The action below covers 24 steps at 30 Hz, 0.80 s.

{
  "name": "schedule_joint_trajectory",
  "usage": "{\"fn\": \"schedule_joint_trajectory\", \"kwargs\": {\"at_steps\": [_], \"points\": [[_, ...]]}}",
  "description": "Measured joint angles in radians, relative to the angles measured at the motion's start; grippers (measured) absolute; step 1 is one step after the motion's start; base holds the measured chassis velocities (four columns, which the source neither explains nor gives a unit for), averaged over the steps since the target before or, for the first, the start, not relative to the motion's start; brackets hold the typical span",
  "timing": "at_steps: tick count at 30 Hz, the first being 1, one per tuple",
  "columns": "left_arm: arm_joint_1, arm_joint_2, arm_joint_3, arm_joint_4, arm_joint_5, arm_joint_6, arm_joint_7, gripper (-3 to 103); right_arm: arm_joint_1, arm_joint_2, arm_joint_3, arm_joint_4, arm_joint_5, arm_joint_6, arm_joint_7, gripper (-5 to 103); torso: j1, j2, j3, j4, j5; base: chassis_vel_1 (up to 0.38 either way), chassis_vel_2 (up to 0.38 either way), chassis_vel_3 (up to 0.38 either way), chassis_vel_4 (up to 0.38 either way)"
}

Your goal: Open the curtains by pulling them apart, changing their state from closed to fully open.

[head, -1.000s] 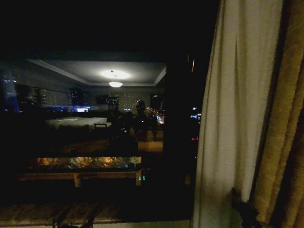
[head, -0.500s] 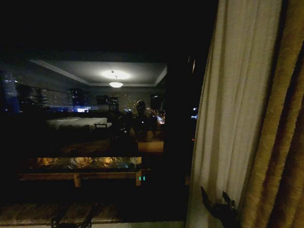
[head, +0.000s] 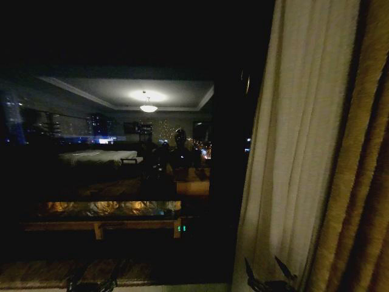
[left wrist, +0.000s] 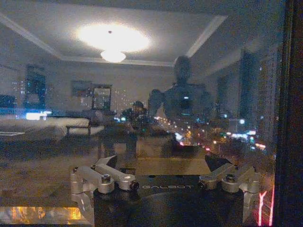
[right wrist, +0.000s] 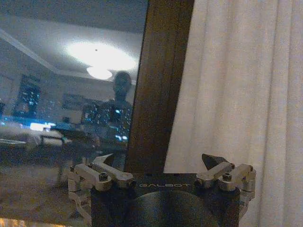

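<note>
One sheer off-white curtain (head: 298, 152) hangs in pleats at the right of the dark window, gathered against a golden-brown drape (head: 364, 182). My right gripper (head: 266, 271) is low in front of the curtain's hem, open, with nothing between its fingers. In the right wrist view the right gripper (right wrist: 160, 161) faces a brown window post (right wrist: 158, 85), with the curtain (right wrist: 236, 85) just beside it. My left gripper (left wrist: 161, 163) is open and empty, facing bare glass. In the head view it sits low at the left (head: 91, 283).
The window glass (head: 121, 152) is dark and mirrors the lit room, a bed and the robot itself. A stone-patterned sill (head: 36, 274) runs along the bottom. The brown drape closes off the far right.
My right gripper has moved left and lower along the curtain's foot. The sheer curtain's lower edge has swung a little to the left. The left gripper has stayed put.
</note>
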Motion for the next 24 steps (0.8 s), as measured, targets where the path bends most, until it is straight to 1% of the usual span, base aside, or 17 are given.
{"fn": "schedule_joint_trajectory", "kwargs": {"at_steps": [6, 8, 10, 11, 15, 24], "points": [[-0.001, 0.004, -0.003, 0.009, -0.001, -0.001, 0.001, 100, 0.027, 0.0, -0.017, 0.003, -0.006, -0.004, -0.002, 100, 0.0, 0.0, 0.0, 0.0, -0.0002, 0.0, 0.0, 0.0, 0.0], [-0.002, 0.004, -0.002, 0.011, -0.001, -0.002, 0.001, 100, 0.054, 0.0, -0.017, -0.011, -0.006, -0.017, 0.004, 100, 0.0, 0.0, 0.0, -0.0001, -0.0001, 0.0, 0.0, 0.0, 0.0], [-0.008, 0.009, 0.0, 0.012, -0.001, -0.002, 0.003, 100, 0.123, 0.0, -0.012, -0.048, 0.006, -0.053, 0.029, 100, 0.0, 0.0, 0.0, 0.0001, 0.0001, 0.0, 0.0, 0.0, 0.0], [-0.008, 0.009, 0.0, 0.012, -0.001, -0.002, 0.003, 100, 0.123, 0.0, -0.012, -0.048, 0.006, -0.053, 0.029, 100, 0.0, 0.0, 0.0, 0.0001, 0.0001, 0.0, 0.0, 0.0, 0.0], [-0.018, 0.021, -0.001, 0.018, -0.003, -0.002, 0.003, 100, 0.211, 0.0, 0.012, -0.11, 0.042, -0.092, 0.056, 100, 0.0, 0.0, 0.0, -0.0001, 0.0001, 0.0, 0.0, 0.0, 0.0], [-0.014, 0.024, 0.006, 0.019, -0.001, -0.002, 0.006, 100, 0.289, 0.0, 0.008, -0.175, 0.065, -0.107, 0.071, 100, 0.0, 0.0, 0.0, -0.0001, 0.0001, 0.0, 0.0, 0.0, 0.0]]}}
